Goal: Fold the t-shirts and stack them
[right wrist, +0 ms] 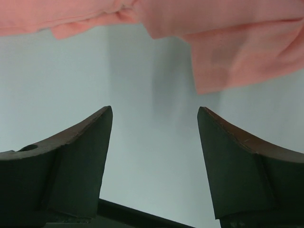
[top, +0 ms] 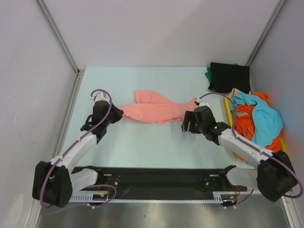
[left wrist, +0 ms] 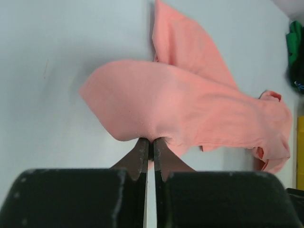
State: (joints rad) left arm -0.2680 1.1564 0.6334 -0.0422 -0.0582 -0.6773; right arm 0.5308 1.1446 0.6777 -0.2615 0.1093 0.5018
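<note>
Pink t-shirt [top: 154, 110] lies crumpled in a long strip across the middle of the table [top: 142, 156], running left to right, with one flap pointing toward the far edge. It is neither flat nor folded.

Left gripper [left wrist: 151, 151]: fingers pinched together on the shirt's left edge, with the cloth bunched and raised a little at the pinch.

Right gripper [right wrist: 154, 114]: fingers wide apart, nothing between them, bare table beneath. The shirt's right end lies just beyond the fingertips and apart from them.

Elsewhere:
- A squared-off black shirt [top: 229, 77] sits at the far right corner, with green cloth [top: 208, 72] showing at its left side.
- A heap of loose shirts [top: 259, 121], turquoise over orange, sits along the right edge over a yellow tray [top: 227, 114].

Step in hand (judgement): taking both ends of the shirt to stretch it flat before folding. One end is held, the other is not.

Next move calls for:
- The right gripper goes forward onto the near hem and closes on it, preferably at a corner rather than on a bunched fold.
- Both arms then draw apart, low over the table, to pull the strip open.
</note>
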